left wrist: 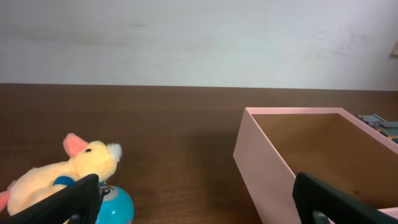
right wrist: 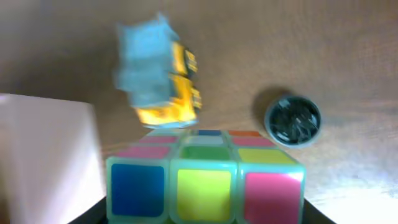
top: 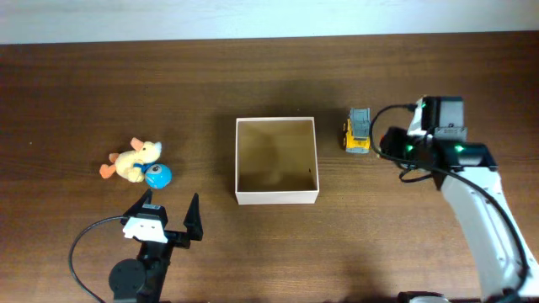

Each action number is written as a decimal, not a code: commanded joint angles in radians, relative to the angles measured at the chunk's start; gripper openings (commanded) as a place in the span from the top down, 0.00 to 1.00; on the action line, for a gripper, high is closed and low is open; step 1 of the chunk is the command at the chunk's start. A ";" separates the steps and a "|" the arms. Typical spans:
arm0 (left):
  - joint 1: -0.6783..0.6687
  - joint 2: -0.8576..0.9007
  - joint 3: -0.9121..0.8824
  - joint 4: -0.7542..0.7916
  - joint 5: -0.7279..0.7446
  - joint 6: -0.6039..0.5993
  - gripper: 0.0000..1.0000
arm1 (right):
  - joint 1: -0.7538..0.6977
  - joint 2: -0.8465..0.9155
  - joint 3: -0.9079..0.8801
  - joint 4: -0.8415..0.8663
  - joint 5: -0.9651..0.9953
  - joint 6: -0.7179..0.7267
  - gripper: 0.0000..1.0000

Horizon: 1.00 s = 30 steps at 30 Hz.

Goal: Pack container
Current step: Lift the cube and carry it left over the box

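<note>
The container (top: pixel 276 196) was placed at the middle of the table (top: pixel 253 76), open side up. Only its tan floor was seen, so nothing was judged to be packed yet.

Just right of its far right corner, a yellow truck (top: pixel 357 132) was located, apart from the wall. The right gripper (right wrist: pixel 205 214) was positioned beside the truck. In the right wrist view it was closed on a coloured cube (right wrist: pixel 205 180), which was held between the fingers above the tabletop, near the container's right wall. A dark round disc (right wrist: pixel 293 120) was noted on the table right of the truck.

Well to the left, a plush duck (top: pixel 133 160) and a blue ball (top: pixel 157 175) were found touching each other. The left gripper (top: pixel 168 217) was held near of them with the jaws spread wide and nothing between them.

The step in hand was judged to be transfer of the cube. The next move calls for travel leftward over the right wall, then release above the floor. The truck must be cleared during travel.
</note>
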 commanded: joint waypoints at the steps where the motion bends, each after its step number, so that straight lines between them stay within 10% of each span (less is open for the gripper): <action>1: -0.005 -0.010 -0.006 0.002 0.011 0.019 0.01 | -0.001 -0.060 0.079 -0.014 -0.130 -0.013 0.46; 16: -0.005 -0.010 -0.006 0.002 0.011 0.019 0.01 | 0.373 -0.144 0.113 0.069 -0.199 -0.011 0.46; 30: -0.005 -0.010 -0.006 0.002 0.011 0.019 0.01 | 0.584 0.133 0.113 0.207 0.049 0.026 0.46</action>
